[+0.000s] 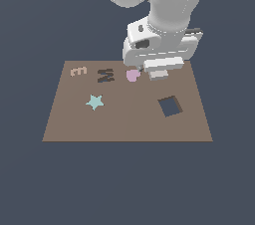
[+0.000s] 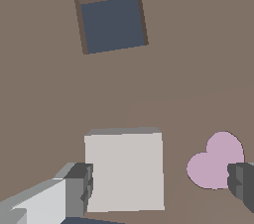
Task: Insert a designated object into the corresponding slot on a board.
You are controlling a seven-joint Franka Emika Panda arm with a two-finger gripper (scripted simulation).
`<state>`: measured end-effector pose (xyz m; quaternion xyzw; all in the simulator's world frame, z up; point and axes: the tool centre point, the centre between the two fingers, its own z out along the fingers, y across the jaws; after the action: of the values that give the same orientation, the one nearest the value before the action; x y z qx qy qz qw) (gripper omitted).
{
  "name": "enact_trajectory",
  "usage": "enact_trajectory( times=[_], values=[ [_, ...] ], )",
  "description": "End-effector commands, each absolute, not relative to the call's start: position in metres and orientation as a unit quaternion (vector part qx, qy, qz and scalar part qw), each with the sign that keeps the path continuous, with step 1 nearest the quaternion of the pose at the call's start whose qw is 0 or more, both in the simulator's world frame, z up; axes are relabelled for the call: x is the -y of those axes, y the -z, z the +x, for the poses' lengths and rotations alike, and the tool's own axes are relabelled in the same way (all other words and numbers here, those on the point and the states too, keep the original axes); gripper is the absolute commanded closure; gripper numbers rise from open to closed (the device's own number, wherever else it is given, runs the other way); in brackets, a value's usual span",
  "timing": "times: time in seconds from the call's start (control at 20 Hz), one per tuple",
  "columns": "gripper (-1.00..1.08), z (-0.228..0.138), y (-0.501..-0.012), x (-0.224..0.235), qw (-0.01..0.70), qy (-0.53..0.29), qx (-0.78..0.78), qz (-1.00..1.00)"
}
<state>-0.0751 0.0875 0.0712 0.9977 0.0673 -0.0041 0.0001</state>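
Square block (image 2: pixel 124 168), pale grey-beige, lies flat on the brown board (image 1: pixel 124 119) between the spread fingers of the gripper (image 2: pixel 161 183), which touch nothing. From the exterior view's left stand the tan E-shaped letter (image 1: pixel 77 71), teal star (image 1: pixel 94 102), dark M-shaped piece (image 1: pixel 105 75), pink heart (image 1: pixel 132 75), then the square slot (image 1: pixel 170 106).

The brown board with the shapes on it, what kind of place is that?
Likely a computer-made test scene, not a real room. A flat brown board floats on plain blue-grey, holding toy shapes like a pink heart and a star, plus a square hole.
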Motion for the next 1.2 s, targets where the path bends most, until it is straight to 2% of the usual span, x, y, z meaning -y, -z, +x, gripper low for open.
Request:
enact_trajectory(
  times=[0.0,0.35,1.15],
  values=[
    [-0.92,-0.083,-0.062,-0.097,0.000,0.002,-0.075,0.997],
    [-0.92,-0.093,-0.049,-0.109,-0.001,0.000,-0.085,0.996],
    [-0.92,-0.091,-0.031,-0.108,0.000,0.000,-0.084,0.996]
  ],
)
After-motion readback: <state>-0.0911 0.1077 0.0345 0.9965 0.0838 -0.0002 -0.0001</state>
